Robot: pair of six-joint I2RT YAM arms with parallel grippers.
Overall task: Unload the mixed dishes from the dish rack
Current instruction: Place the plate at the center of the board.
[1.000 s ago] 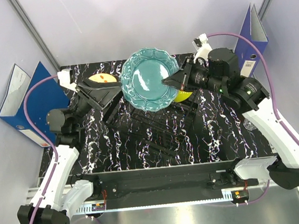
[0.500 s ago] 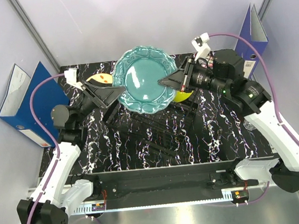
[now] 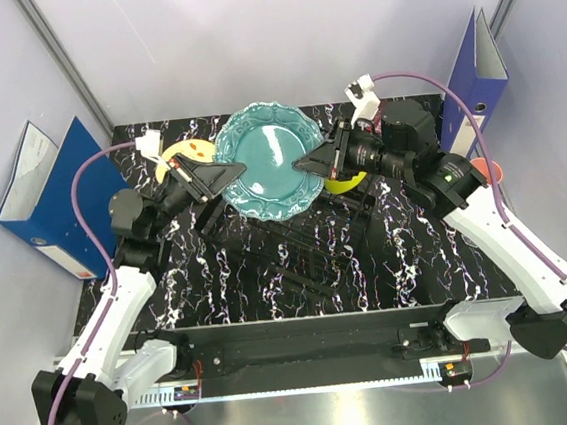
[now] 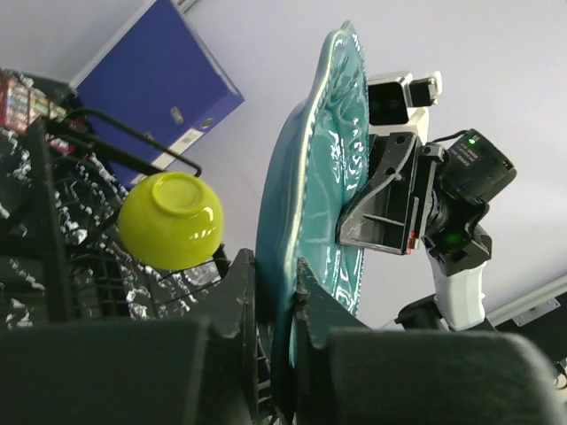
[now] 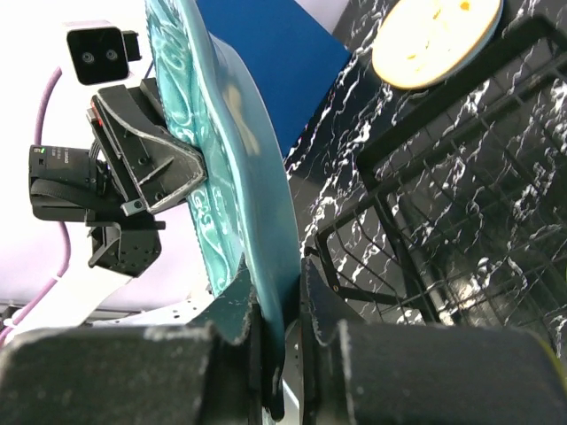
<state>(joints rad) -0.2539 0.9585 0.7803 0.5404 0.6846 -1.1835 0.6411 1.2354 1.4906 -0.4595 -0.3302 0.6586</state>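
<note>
The teal scalloped plate (image 3: 269,169) hangs upright in the air over the back of the black wire dish rack (image 3: 302,246). My left gripper (image 3: 229,171) is shut on its left rim, and my right gripper (image 3: 306,162) is shut on its right rim. The left wrist view shows the plate (image 4: 319,177) edge-on, pinched between the jaws of the left gripper (image 4: 276,283). In the right wrist view the right gripper (image 5: 279,310) clamps the plate (image 5: 239,150) the same way. A small yellow-green bowl (image 3: 347,180) sits in the rack's back right corner. A cream plate (image 3: 187,149) lies flat on the table at the back left.
Blue ring binders stand at the left (image 3: 56,199) and at the back right (image 3: 475,63), on the black marble table (image 3: 438,248). A pink cup (image 3: 487,167) shows beside the right forearm. The rack's upright wires (image 5: 425,177) lie just below the plate.
The right arm carried the teal plate left. The left gripper came in from the left and went from open to shut on the plate's left rim.
</note>
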